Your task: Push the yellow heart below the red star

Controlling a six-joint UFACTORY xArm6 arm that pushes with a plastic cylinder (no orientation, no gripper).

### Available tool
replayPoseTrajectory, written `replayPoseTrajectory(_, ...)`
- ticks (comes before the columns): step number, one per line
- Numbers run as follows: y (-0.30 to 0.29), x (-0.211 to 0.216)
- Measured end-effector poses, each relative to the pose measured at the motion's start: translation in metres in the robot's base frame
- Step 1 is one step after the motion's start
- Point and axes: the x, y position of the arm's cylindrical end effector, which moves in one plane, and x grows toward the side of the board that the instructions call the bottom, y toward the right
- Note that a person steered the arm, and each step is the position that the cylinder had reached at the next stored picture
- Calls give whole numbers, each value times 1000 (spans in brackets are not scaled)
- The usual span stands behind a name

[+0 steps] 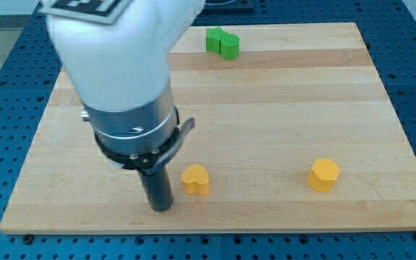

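The yellow heart lies near the board's bottom edge, left of centre. My tip is on the board just to the left of and slightly below the heart, a small gap apart. No red star shows in this view; the arm's white and grey body hides much of the board's left part.
A yellow hexagon block sits at the lower right. A green block lies near the top edge, centre. The wooden board ends close below my tip; a blue perforated table surrounds it.
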Motion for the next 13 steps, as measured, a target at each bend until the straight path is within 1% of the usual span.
replayPoseTrajectory(1,-1,8)
replayPoseTrajectory(2,67,21)
replayPoseTrajectory(3,102,22)
replayPoseTrajectory(4,102,12)
replayPoseTrajectory(5,80,-23)
replayPoseTrajectory(6,49,-45)
replayPoseTrajectory(8,-13,-75)
replayPoseTrajectory(9,-26,-85)
replayPoseTrajectory(10,-6,-83)
replayPoseTrajectory(12,43,-52)
replayPoseTrajectory(13,43,-52)
